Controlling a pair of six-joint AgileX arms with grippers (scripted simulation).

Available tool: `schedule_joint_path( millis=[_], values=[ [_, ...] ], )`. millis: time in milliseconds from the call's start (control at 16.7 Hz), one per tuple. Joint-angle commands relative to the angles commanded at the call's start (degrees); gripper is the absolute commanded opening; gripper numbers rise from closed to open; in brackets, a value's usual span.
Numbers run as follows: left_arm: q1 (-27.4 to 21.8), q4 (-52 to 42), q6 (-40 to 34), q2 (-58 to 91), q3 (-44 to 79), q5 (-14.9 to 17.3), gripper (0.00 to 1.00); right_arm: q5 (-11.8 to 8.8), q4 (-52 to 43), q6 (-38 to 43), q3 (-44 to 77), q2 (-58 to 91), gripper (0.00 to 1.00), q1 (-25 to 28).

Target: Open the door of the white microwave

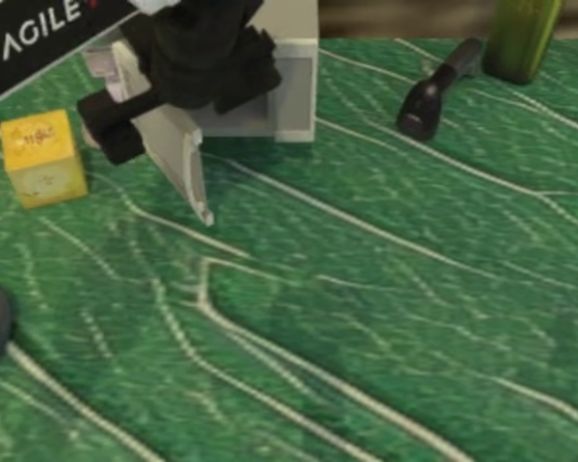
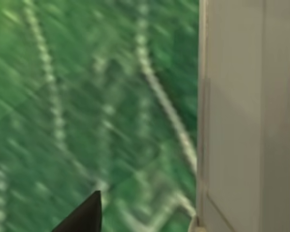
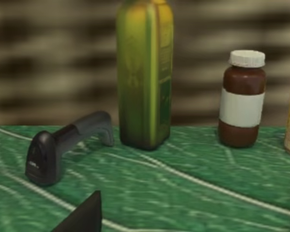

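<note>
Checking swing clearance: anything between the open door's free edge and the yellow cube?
Yes: in the top view, a black finger of the left gripper is between the door and the yellow cube. The left gripper sits by the door.

One white microwave (image 1: pixel 294 87), one yellow cube (image 1: pixel 43 157), one black handheld scanner (image 1: pixel 438 87), one green bottle (image 3: pixel 145 72), one brown jar (image 3: pixel 241 99).
</note>
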Motion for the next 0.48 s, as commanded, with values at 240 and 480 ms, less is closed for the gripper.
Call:
schedule_joint_path(
  millis=[240,480],
  values=[
    [0.1,0.52,0.12,-0.07,-0.53,0.02,1.0,0.0,0.0,0.0,0.0,0.0,1.0,0.0],
    [0.1,0.52,0.12,-0.07,-0.53,0.02,0.77,0.0,0.0,0.0,0.0,0.0,1.0,0.0]
  ],
)
